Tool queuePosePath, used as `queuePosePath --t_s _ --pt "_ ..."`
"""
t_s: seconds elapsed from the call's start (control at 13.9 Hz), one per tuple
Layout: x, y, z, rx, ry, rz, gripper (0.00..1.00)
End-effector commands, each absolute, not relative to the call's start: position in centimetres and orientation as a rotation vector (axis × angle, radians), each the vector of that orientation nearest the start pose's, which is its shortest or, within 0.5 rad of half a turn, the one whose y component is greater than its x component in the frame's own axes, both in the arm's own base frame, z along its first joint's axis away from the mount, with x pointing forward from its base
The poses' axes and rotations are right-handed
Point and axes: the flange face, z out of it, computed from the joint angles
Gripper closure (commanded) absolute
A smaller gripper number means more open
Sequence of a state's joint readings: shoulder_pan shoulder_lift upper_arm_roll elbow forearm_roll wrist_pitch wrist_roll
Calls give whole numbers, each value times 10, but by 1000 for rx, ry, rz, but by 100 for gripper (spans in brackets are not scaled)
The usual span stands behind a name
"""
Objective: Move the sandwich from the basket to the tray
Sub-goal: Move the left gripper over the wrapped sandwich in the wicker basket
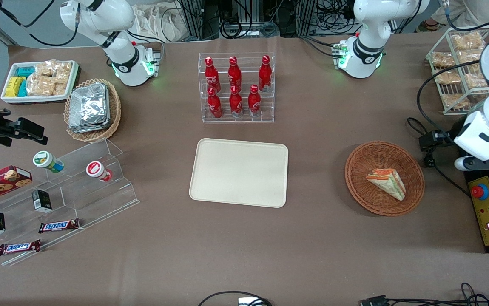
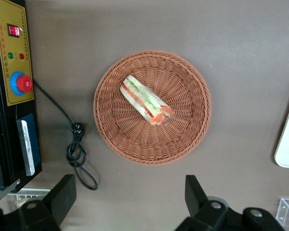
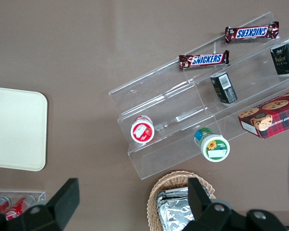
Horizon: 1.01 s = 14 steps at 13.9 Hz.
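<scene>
Snickers bars [image 1: 59, 225] sit nearest the front camera, on the lowest step of a clear acrylic riser [image 1: 78, 187] toward the parked arm's end of the table; the same riser carries two small dark cartons, two lidded cups standing upright and a red cookie box [image 1: 0, 182]. Tray [image 1: 239, 172] lies flat mid-table, cream-beige, nothing on it. Clear rack of red bottles [image 1: 236, 87] stands farther from the front camera than the tray, six bottles upright in two rows. Basket [image 1: 384, 178] is toward the working arm's end, well apart from the tray, round reddish-brown wicker. Sandwich [image 1: 387, 182] lies in the basket, roughly central, on its side, orange-red and green filling edge visible through clear wrap. Gripper [image 2: 127, 195] hangs above the table and well above the basket rim, clear of the wicker, not touching the sandwich; jaws spread wide, both dark fingers [image 2: 63, 195] visible with nothing between them. Black control box with a red button [image 1: 479, 192] sits near the basket at the table edge, a looped black cable [image 2: 77, 149] lying between box and basket. Tan wicker basket with foil packets [image 1: 92, 109] and a white tray of snack packets [image 1: 40, 80] sit toward the parked arm's end, farther from the front camera than the riser.
</scene>
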<state>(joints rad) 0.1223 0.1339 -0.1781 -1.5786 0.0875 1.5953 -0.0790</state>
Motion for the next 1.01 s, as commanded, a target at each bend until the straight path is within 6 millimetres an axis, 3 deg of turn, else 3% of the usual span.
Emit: queuePosePath --t_s 0.0,0.14,0.29,0.43,0.58,0.72,0.94 --pt "602 -14 551 -3081 -10 208 0" --pt "609 -12 553 -3076 -7 188 0" --pt "611 -13 524 -3070 -16 269 0" --pt "608 -16 506 -3046 -200 277 0" --pt "601 -13 478 -3011 -386 299 0" --pt "596 7 438 -2961 -615 297 0" --pt "591 7 382 -2917 -836 231 0"
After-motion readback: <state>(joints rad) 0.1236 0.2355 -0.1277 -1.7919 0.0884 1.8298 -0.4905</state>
